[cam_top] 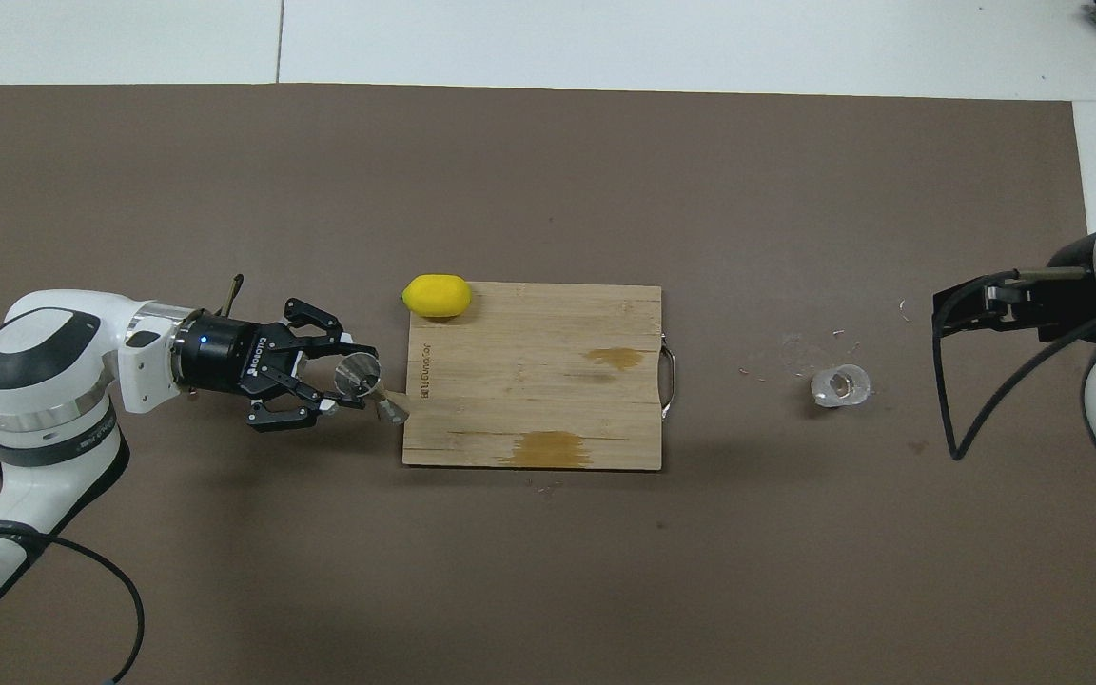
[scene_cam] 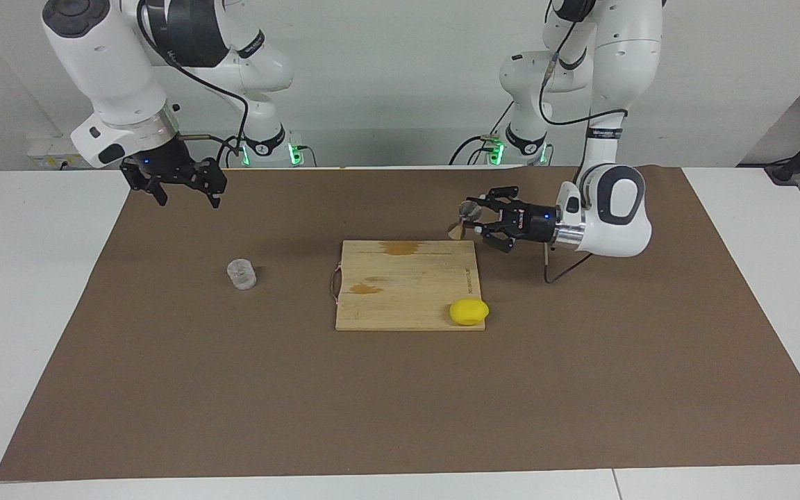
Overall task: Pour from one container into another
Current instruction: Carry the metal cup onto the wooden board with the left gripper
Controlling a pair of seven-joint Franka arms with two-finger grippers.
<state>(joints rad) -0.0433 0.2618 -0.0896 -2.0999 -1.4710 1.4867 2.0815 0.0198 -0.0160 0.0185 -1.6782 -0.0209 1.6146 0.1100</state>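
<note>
The left gripper (scene_cam: 471,221) grips the small grey metal hourglass-shaped jigger (scene_cam: 464,218) just over the wooden cutting board's (scene_cam: 407,285) edge. The right gripper (scene_cam: 179,189) waits with fingers spread — the short clear textured glass tumbler (scene_cam: 242,273) stands on the desk below it, well apart from the jigger.

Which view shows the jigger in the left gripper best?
The overhead view: the jigger shows its open round mouth, clamped in the left gripper beside the cutting board. The facing view shows the jigger side-on, small against the mat.
</note>
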